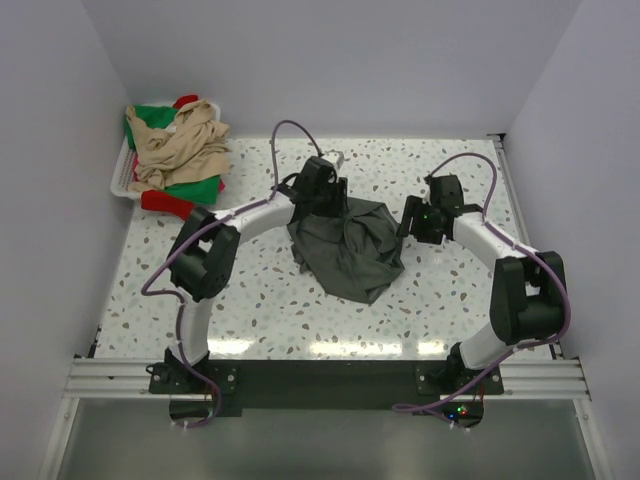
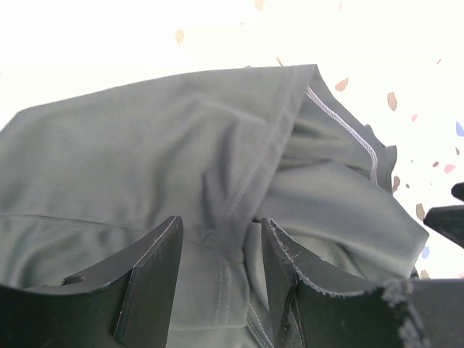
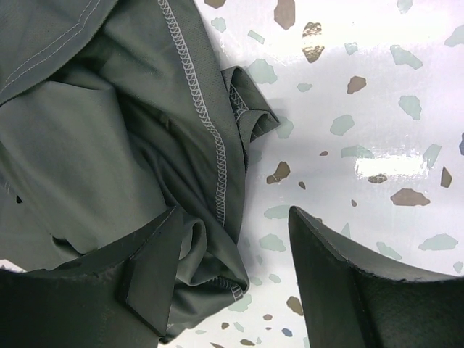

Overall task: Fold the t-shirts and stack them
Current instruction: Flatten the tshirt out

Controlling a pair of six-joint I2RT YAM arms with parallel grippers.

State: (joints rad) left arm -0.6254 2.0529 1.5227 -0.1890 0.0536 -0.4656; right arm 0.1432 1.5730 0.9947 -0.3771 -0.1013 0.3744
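Note:
The dark grey t-shirt (image 1: 350, 250) lies crumpled in a heap in the middle of the table. My left gripper (image 1: 322, 192) is at the heap's far left edge. In the left wrist view it (image 2: 221, 221) is open, with a seamed fold of the grey shirt (image 2: 145, 145) between its jaws. My right gripper (image 1: 415, 222) is at the heap's right edge. In the right wrist view it (image 3: 235, 210) is open, one finger over the grey shirt (image 3: 87, 145), a stitched hem between the fingers, the other finger over bare table. Beige (image 1: 180, 145), green (image 1: 195, 190) and red (image 1: 165, 203) shirts are piled at the far left.
The white plastic basket (image 1: 118, 180) holds the pile of shirts in the far left corner, against the left wall. Walls close the table at the back and both sides. Purple cables loop over both arms.

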